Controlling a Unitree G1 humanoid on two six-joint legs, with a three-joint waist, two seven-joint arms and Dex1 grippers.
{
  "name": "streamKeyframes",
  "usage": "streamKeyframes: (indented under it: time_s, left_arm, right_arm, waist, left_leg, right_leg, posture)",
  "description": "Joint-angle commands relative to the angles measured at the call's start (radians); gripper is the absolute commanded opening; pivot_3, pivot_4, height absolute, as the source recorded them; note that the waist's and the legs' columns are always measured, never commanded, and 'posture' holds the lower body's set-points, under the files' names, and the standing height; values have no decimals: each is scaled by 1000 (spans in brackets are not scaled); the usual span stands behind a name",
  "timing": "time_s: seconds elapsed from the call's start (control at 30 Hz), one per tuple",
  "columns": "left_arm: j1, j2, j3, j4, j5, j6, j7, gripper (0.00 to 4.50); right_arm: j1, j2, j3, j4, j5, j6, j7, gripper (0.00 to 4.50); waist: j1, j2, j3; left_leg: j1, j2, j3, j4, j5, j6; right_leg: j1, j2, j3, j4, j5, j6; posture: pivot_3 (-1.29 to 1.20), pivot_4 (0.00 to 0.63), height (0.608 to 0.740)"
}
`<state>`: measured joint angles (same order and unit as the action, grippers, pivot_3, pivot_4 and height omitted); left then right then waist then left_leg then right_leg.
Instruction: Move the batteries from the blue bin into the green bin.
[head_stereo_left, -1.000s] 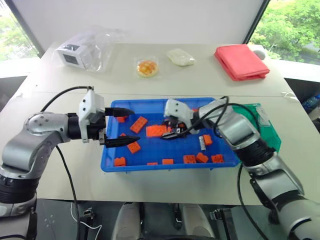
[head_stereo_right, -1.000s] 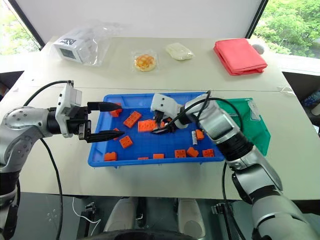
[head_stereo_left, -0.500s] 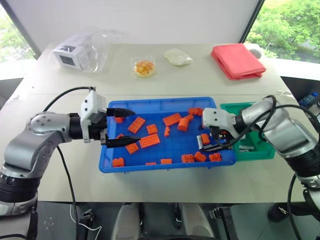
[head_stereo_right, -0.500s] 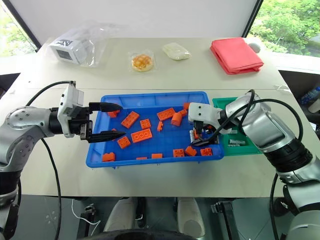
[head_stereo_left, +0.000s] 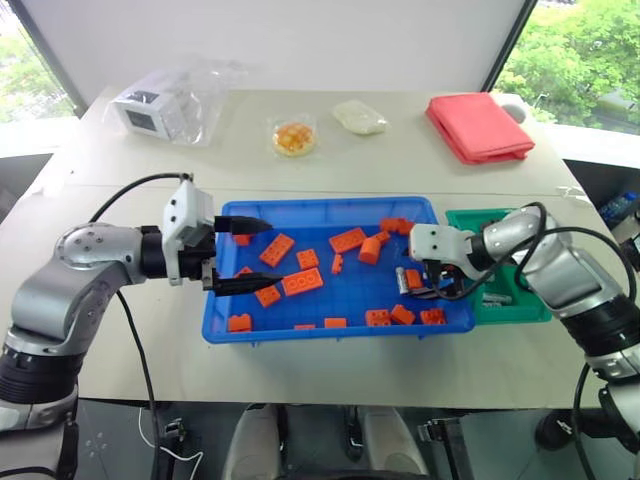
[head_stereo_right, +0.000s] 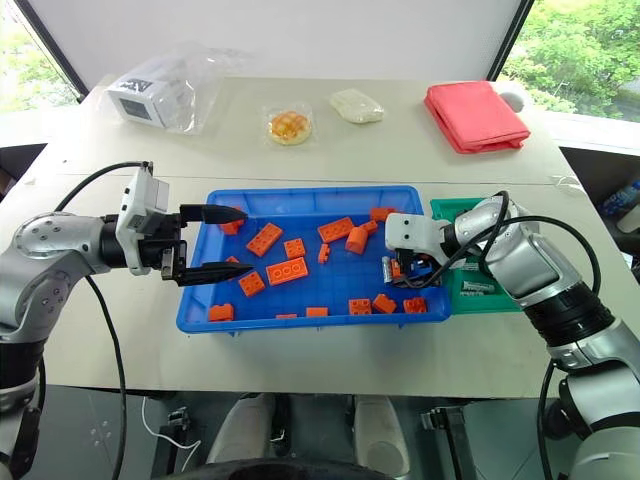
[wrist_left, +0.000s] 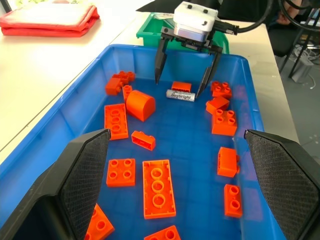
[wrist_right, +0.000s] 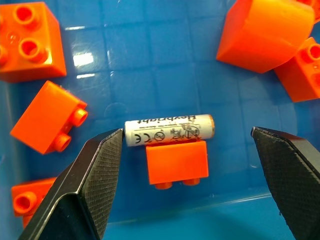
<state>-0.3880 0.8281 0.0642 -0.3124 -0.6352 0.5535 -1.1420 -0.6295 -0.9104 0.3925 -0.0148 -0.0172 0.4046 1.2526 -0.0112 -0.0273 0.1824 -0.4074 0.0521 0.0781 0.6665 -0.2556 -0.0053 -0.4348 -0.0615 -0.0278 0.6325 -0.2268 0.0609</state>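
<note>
One of the batteries (wrist_right: 169, 129), a silver-white cylinder with print, lies on the floor of the blue bin (head_stereo_left: 320, 335) near its right end, against a small orange brick (wrist_right: 176, 164). My right gripper (wrist_left: 178, 89) points down over it, open, one finger (wrist_right: 95, 175) on each side, apart from it. Another battery (head_stereo_left: 495, 297) lies in the green bin (head_stereo_left: 480, 213), which stands against the blue bin's right end. My left gripper (head_stereo_left: 268, 254) hovers open over the blue bin's left end, pointing right, holding nothing.
Several orange bricks (head_stereo_left: 300, 282) are scattered across the blue bin. At the table's far side lie a red folded cloth (head_stereo_left: 480, 125), a white packet (head_stereo_left: 360, 116), a round yellow item in wrap (head_stereo_left: 294, 137) and a white box in a clear bag (head_stereo_left: 150, 105).
My right gripper has swung from the blue bin's middle to its right end, over the battery. Some bricks in the middle lie spread differently. The left gripper kept still.
</note>
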Motion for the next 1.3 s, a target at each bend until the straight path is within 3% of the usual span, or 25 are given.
streamKeyframes:
  time_s: [0.03,0.17,0.5,0.6,0.73,1.0,1.3]
  left_arm:
    - [-7,23,30,-18,-2,-9,-3,4500]
    - [-16,26,25,-11,-2,-10,-2,4500]
    - [-42,6,4,16,13,-26,-10,4500]
    - [-51,0,0,22,16,-27,-14,4500]
    - [-53,1,0,32,21,-35,-22,4500]
    - [-56,-9,-10,35,27,-44,-25,4500]
    - [-51,-21,-5,30,33,-44,-20,4500]
  right_arm:
    - [30,40,12,1,16,26,24,3332]
    - [15,77,-5,-6,19,81,27,1283]
    - [-37,93,-37,-49,44,206,51,1283]
    - [-62,93,-35,-58,36,216,43,2152]
    - [-94,70,-34,-75,42,220,71,4200]
    - [-198,36,67,75,-76,45,157,4200]
    - [-275,90,173,269,-236,-117,192,4200]
  waist:
    - [-1,-3,-2]
    - [-4,-4,-2]
    - [2,-2,-1]
    - [0,-2,-1]
    - [-1,-2,-1]
    - [-1,-2,-1]
    - [-1,-1,-1]
  left_leg:
    - [0,0,0,0,0,0]
    - [0,1,-1,0,0,0]
    - [-1,0,0,0,0,0]
    - [-2,0,0,0,0,0]
    - [-1,0,0,-1,0,0]
    - [-2,0,0,-1,0,0]
    - [-2,0,1,-1,0,0]
  right_leg:
    - [0,0,0,0,0,0]
    - [0,0,-1,0,0,0]
    - [-1,-1,0,0,0,0]
    - [-2,-1,0,0,0,0]
    - [-2,0,-1,0,0,0]
    - [-2,0,0,0,0,0]
    - [-3,0,0,0,1,2]
  posture:
    - [0,150,734]
    - [0,150,734]
    - [0,150,734]
    - [0,150,734]
    - [0,150,734]
    - [0,150,734]
    - [0,150,734]
